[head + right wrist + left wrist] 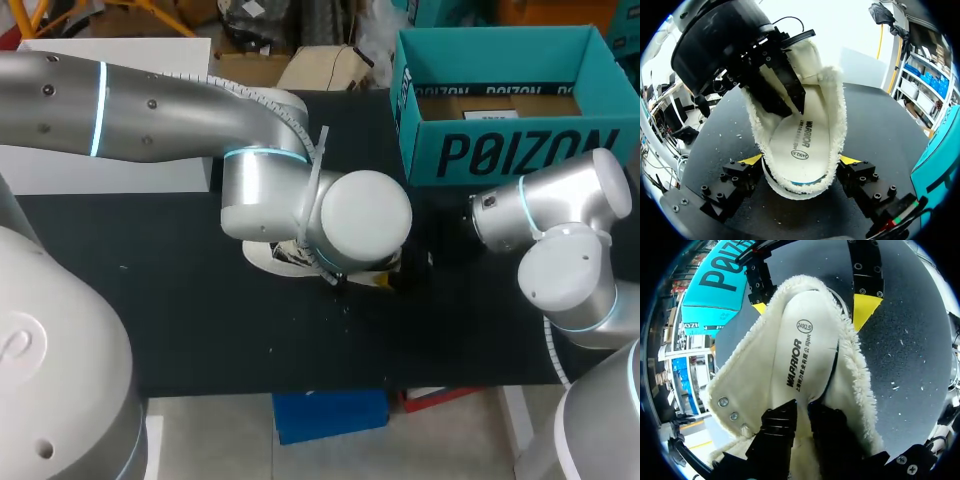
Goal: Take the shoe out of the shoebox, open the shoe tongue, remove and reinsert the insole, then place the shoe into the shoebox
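Right pincer [801, 160] clamps the shoe [834, 115] from both sides; left pincer [802, 412] pinches its insole [807, 347].

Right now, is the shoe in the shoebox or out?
Out. The shoe is at the middle of the table, between the jaws of the right gripper; the shoebox stands apart at the far edge.

Fleece-lined shoe [836, 116], end clamped between right gripper [800, 160] jaws, left gripper [792, 102] inside it
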Motion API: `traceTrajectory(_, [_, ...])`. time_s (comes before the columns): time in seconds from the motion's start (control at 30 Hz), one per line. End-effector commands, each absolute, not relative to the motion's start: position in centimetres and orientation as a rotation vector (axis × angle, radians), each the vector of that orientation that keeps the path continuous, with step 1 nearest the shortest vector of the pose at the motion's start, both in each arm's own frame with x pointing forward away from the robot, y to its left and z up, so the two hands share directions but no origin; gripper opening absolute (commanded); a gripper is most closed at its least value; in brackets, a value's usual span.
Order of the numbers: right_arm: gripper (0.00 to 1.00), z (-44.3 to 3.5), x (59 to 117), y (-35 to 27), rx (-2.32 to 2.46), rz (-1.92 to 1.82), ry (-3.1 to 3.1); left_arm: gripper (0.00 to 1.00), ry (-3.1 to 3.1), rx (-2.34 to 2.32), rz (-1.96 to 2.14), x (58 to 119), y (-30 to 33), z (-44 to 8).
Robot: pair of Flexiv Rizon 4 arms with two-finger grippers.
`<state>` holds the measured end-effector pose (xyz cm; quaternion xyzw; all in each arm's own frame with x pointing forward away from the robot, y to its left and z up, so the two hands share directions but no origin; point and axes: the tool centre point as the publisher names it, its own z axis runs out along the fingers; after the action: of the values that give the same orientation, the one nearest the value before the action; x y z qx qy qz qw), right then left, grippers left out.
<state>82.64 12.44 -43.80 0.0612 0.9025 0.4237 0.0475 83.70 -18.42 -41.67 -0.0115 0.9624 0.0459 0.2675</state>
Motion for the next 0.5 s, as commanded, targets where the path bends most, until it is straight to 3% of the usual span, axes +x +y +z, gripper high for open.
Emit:
traceTrajectory(0.03, [0.00, -44.2, 82.6, 12.5, 0.188, 1.290, 2.755, 0.00, 2.613, -0.020, 0.099, 84.9, -18.3, -42.8])
traceTrajectory(0.5, [0.00, -44.2, 82.6, 12.5, 0.188, 1.290, 2.755, 0.00, 2.795, 0.079, -0.040, 83.8, -19.0, -41.6])
